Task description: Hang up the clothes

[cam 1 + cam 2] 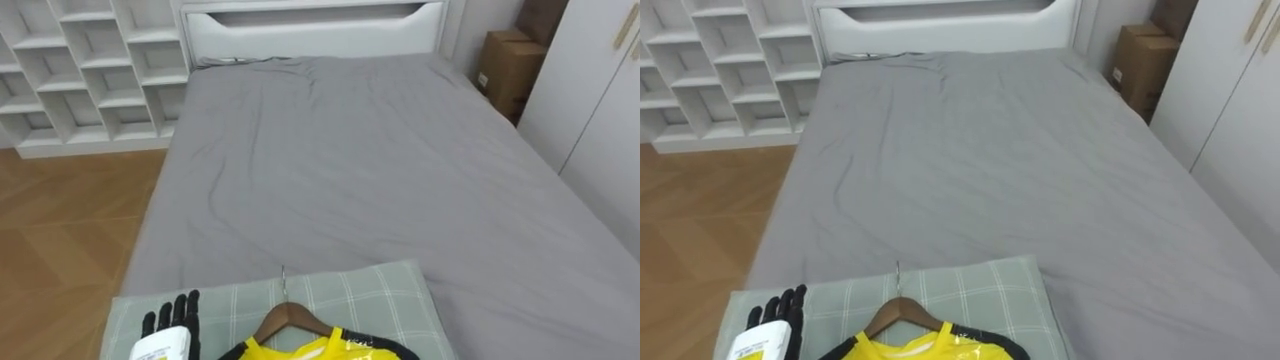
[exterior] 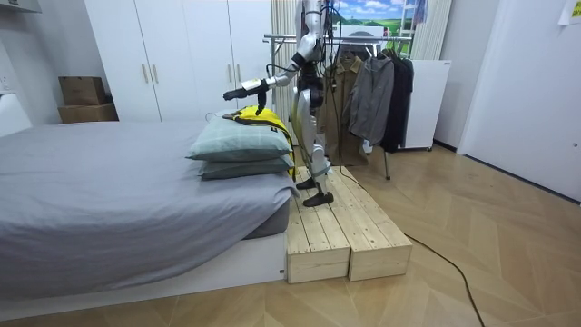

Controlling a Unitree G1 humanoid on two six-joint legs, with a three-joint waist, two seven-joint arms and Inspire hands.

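A yellow garment [image 1: 300, 350] with dark trim sits on a wooden hanger [image 1: 290, 318] whose metal hook points up the bed. Both lie on the top pillow [image 1: 370, 300], pale green and checked, at the near end of the bed. My left hand [image 1: 170, 320] hovers over the pillow's left part, just left of the hanger, open with straight fingers and not touching the hanger. In the room view I stand on a wooden platform [image 2: 336, 227] at the bed's end, one arm held out with its hand [image 2: 234, 94] above the garment [image 2: 259, 118] and the stacked pillows [image 2: 238, 145].
The grey bed [image 1: 380, 170] stretches ahead to a white headboard [image 1: 310, 25]. White cube shelves [image 1: 90, 70] stand at the left, a cardboard box [image 1: 508, 65] and white wardrobes [image 1: 600, 90] at the right. Behind me stands a clothes rack [image 2: 372, 91] with hanging clothes.
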